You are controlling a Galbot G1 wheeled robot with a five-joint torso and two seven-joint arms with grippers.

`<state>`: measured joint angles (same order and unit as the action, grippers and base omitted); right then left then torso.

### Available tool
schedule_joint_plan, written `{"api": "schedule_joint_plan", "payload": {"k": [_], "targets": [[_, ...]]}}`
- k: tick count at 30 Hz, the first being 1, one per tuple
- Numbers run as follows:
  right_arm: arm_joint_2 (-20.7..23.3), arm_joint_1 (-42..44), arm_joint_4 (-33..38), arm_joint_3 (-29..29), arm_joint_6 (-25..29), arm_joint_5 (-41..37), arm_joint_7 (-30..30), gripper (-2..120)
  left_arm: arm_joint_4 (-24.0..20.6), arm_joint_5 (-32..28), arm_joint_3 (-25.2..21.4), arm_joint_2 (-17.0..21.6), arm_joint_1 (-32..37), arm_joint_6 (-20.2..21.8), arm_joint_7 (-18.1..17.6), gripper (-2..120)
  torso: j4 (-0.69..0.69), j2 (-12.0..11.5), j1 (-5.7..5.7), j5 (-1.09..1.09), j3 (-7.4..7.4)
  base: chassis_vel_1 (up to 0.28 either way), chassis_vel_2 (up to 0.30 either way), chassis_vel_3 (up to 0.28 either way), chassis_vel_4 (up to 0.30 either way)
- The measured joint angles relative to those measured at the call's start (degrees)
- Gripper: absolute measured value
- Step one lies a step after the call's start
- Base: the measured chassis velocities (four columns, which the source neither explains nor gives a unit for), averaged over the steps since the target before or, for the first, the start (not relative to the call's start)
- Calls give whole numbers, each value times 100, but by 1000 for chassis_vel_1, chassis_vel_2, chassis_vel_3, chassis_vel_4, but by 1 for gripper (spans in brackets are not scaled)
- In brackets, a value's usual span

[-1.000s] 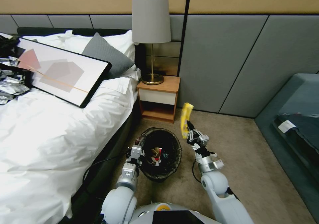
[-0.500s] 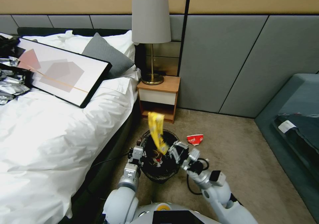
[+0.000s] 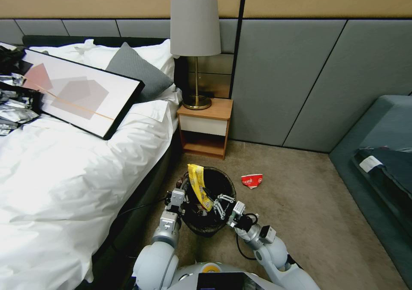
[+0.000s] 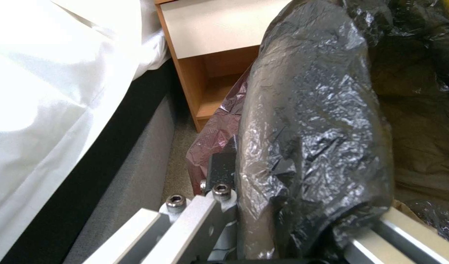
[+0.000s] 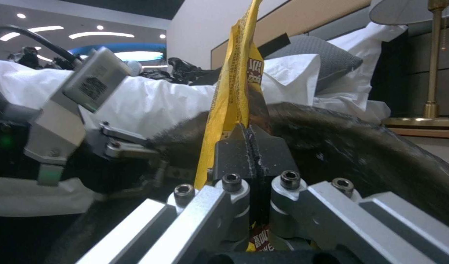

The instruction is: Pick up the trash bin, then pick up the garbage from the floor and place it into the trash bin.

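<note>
Beside the bed (image 3: 64, 174), the left pincer (image 3: 177, 197) grips the trash bin (image 3: 214, 219) rim, while the right pincer (image 3: 213, 203) holds a yellow wrapper (image 3: 198, 187) clamped over it; a red wrapper (image 3: 252, 180) lies on the carpet (image 3: 309, 204).

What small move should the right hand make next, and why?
Probably open: the right hand pinches the yellow wrapper over the bin, which the left hand grips by the rim, so letting go should drop it inside.

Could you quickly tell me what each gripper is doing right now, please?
Left gripper: shut on the trash bin at its bag-lined rim.
Right gripper: shut on the yellow snack wrapper, over the bin's opening.
</note>
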<state>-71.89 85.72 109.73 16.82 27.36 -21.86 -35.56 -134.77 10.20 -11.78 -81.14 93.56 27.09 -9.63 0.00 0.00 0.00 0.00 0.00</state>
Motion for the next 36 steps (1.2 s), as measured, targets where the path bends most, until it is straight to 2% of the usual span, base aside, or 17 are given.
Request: {"api": "schedule_joint_plan", "payload": {"k": [10, 15, 17, 18, 20, 21, 24, 25, 29, 30, 31, 33, 35, 36], "targets": [[-7, -51, -177, 109, 15, -5, 39, 0, -28, -7, -17, 0, 11, 2, -2, 1, 0, 0, 0, 0, 0, 0, 0, 0, 0], [-20, -52, -178, 124, 14, 40, 81, 19, -30, -22, -25, 0, -14, 14, -2, 1, 0, 0, 0, 0, 0, 0, 0, 0, 0], [-21, -48, -174, 124, 14, 43, 83, 20, -30, -22, -26, 0, -14, 14, -2, 1, 0, 0, 0, 0, 0, 0, 0, 0, 0], [-30, -25, -138, 126, 17, 54, 87, 28, -29, -24, -28, 2, -15, 15, -3, 1, 0, 0, 0, 0, 0, 0, 0, 0, 0], [-39, -5, -113, 127, 24, 72, 97, 37, -28, -31, -34, 12, -16, 15, -3, 1, 0, 0, 0, 0, 0, 0, 0, 0, 0], [-39, -5, -113, 127, 24, 72, 97, 37, -28, -31, -34, 12, -16, 15, -3, 1, 0, 0, 0, 0, 0, 0, 0, 0, 0], [-36, 19, -63, 125, 15, 91, 185, 52, -24, -35, -30, 14, -18, 17, -5, 1, 0, 0, 0, 0, 0, 0, 0, 0, 0], [-36, 19, -63, 125, 15, 91, 185, 52, -24, -35, -30, 14, -18, 17, -5, 1, 0, 0, 0, 0, 0, 0, 0, 0, 0], [-22, 50, -23, 118, -9, 120, 271, 68, -19, -36, -18, 15, -27, 20, -5, 1, 0, 0, 0, 0, 0, 0, 0, 0, 0], [-22, 50, -23, 118, -9, 120, 271, 68, -19, -36, -18, 15, -27, 20, -5, 1, 0, 0, 0, 0, 0, 0, 0, 0, 0], [-15, 53, -14, 118, -11, 125, 277, 76, -20, -37, -15, 15, -32, 21, -5, 1, 0, 0, 0, 0, 0, 0, 0, 0, 0], [1, 55, 1, 120, -14, 130, 288, 84, -19, -38, -6, 15, -32, 22, -5, 1, 0, 0, 0, 0, 0, 0, 0, 0, 0], [7, 55, 4, 121, -15, 134, 294, 86, -19, -38, -3, 15, -31, 23, -5, 1, 0, 0, 0, 0, 0, 0, 0, 0, 0], [18, 55, 11, 124, -16, 141, 300, 93, -20, -41, 2, 16, -27, 27, -8, 1, 0, 0, 0, 0, 0, 0, 0, 0, 0]]}}
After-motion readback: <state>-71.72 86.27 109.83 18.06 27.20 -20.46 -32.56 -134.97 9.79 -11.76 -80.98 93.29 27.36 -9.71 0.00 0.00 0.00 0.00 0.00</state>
